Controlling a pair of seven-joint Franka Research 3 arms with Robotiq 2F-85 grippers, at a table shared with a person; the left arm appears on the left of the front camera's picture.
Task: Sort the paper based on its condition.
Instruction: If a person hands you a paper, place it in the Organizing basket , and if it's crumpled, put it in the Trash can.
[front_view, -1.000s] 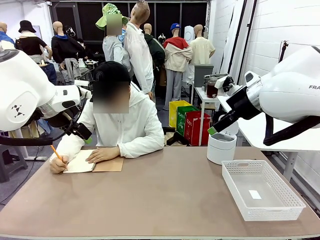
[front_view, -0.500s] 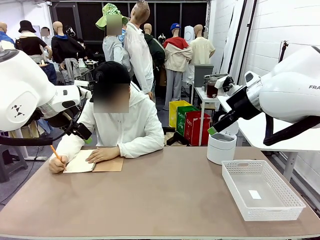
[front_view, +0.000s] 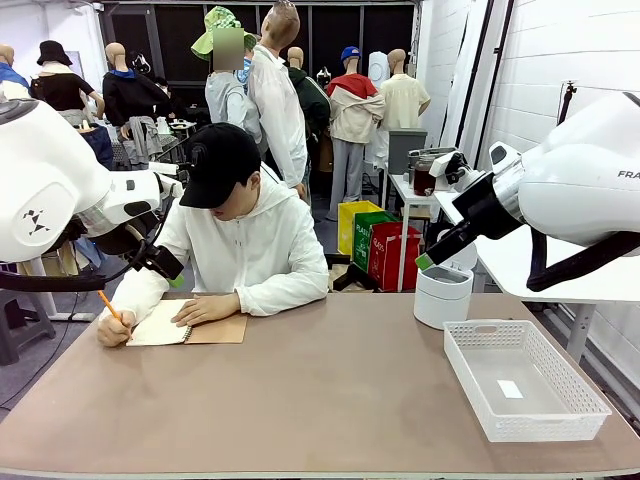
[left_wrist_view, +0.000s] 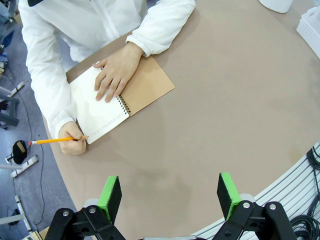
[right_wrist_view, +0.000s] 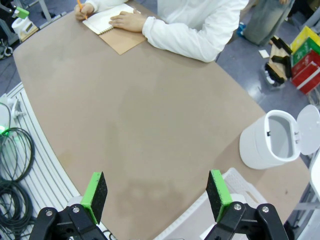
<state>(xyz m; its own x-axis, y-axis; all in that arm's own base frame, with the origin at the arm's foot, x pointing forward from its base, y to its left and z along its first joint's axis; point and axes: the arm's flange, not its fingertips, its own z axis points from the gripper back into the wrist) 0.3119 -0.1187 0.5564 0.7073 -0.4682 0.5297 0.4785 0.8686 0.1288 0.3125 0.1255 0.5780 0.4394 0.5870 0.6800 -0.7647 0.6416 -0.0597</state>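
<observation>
The paper as loose sheets is out of view. A person at the far left of the table writes with an orange pencil (front_view: 112, 305) in a spiral notebook (front_view: 185, 325) with a brown card cover, the other hand (left_wrist_view: 114, 75) flat on its white page (left_wrist_view: 92, 107). My left gripper (left_wrist_view: 170, 192) hangs open high above the bare tabletop, apart from the notebook. My right gripper (right_wrist_view: 157, 192) is open too, high over the table's right half. In the front view the left gripper (front_view: 160, 262) sits beside the person's arm and the right gripper (front_view: 440, 250) above the white bin.
A round white bin (front_view: 443, 293) with its flip lid up stands at the back right. In front of it is a white mesh basket (front_view: 570, 400) holding a small white scrap (front_view: 510, 389). The brown tabletop (front_view: 330, 400) lies bare between notebook and basket.
</observation>
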